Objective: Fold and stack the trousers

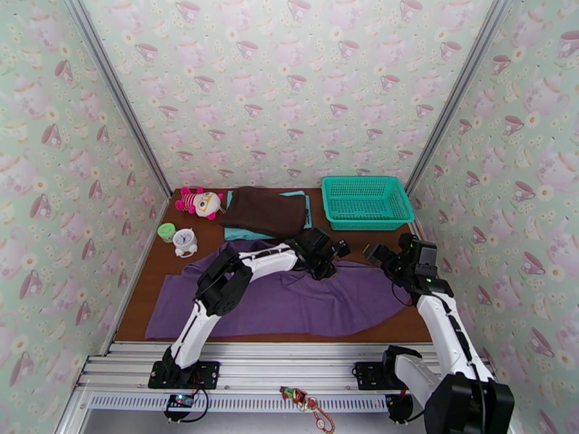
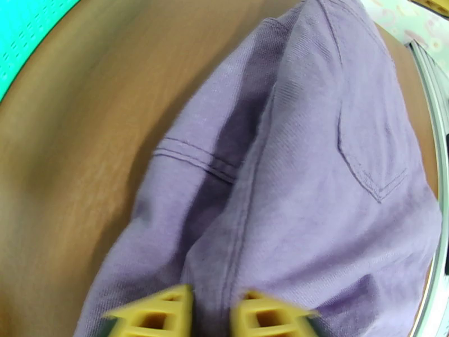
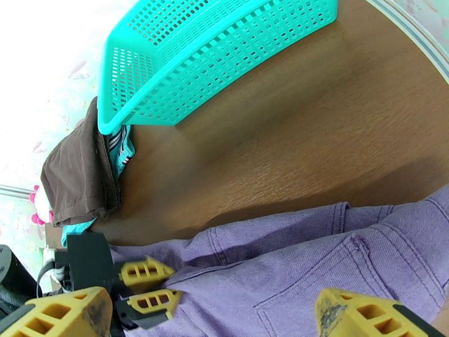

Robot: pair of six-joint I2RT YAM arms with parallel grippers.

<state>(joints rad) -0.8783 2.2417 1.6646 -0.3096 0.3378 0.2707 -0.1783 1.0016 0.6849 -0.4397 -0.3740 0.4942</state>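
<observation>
The purple trousers lie spread across the near half of the brown table, waist end to the right. My left gripper reaches over them to their far edge, below the back pocket. In the left wrist view its yellow fingertips stand close together with a fold of the trousers pinched between them. The right wrist view shows the same gripper shut on the cloth's edge. My right gripper hovers open just right of it, over the waistband and back pocket, fingers wide apart with nothing between them.
A teal basket stands at the back right, close behind both grippers. A dark brown garment lies on a light teal cloth at the back middle. A plush toy, a small clock and a green item sit back left.
</observation>
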